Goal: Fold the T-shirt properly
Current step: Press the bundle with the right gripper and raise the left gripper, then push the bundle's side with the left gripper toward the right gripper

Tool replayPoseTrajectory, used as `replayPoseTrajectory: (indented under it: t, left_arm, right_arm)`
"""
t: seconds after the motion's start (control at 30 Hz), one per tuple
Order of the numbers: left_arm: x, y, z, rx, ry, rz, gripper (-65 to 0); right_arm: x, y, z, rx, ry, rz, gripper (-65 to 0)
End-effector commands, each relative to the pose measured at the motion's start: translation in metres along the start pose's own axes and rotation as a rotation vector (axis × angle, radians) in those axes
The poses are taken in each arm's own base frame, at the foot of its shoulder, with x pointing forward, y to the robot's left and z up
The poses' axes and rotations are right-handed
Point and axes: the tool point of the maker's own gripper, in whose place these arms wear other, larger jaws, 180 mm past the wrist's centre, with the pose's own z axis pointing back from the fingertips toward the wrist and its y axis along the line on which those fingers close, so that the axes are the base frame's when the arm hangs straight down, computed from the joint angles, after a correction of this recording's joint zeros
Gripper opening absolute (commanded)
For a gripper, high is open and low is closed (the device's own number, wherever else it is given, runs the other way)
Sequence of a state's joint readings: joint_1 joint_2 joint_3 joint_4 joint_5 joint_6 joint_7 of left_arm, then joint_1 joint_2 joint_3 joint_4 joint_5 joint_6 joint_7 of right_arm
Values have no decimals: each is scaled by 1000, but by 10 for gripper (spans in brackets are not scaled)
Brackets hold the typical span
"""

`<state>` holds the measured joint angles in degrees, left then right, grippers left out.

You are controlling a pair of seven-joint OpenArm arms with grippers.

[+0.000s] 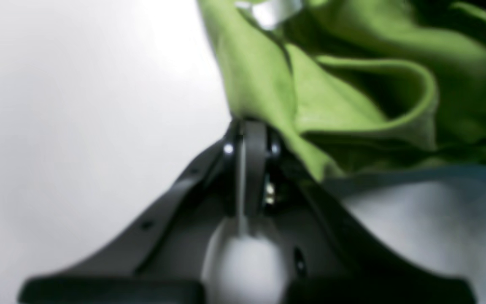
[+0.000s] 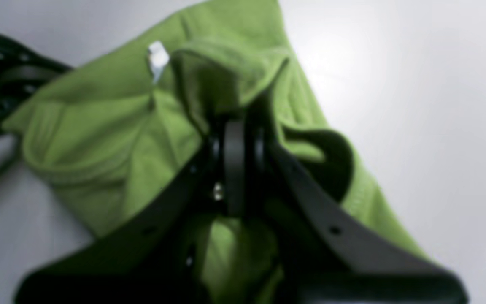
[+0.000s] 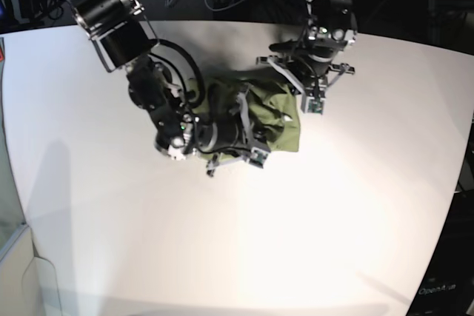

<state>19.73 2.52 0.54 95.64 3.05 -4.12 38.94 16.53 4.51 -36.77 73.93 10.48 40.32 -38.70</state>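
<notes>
White tabletop [image 1: 78,105] showed beside the cloth in the left wrist view, left gripper [image 1: 249,135] pinched closed on the T-shirt [image 1: 352,97] edge. Right wrist view: right gripper [image 2: 236,139] clamped in bunched cloth near the white label [image 2: 157,59]. Base view had it heaped mid-table between both arms. Soft, light, floppy stuff, so I'd grab hems or shoulders.

Both wrist views are blurred, and the arms hide much of the T-shirt [image 3: 278,112] from the base view.
</notes>
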Motion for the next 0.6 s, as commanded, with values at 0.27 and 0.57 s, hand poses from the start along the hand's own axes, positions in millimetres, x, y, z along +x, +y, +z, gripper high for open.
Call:
replayPoseTrajectory:
  t: [0.27,0.57]
  left_arm:
    - [-38,4,1,15,153,-1,-628]
    - [-32,5,-10,18,158,-2,-628]
  right_arm:
    - [34,-46,46,-141,-50,105,-638]
    - [0,-99,79,-253,0,65,-640]
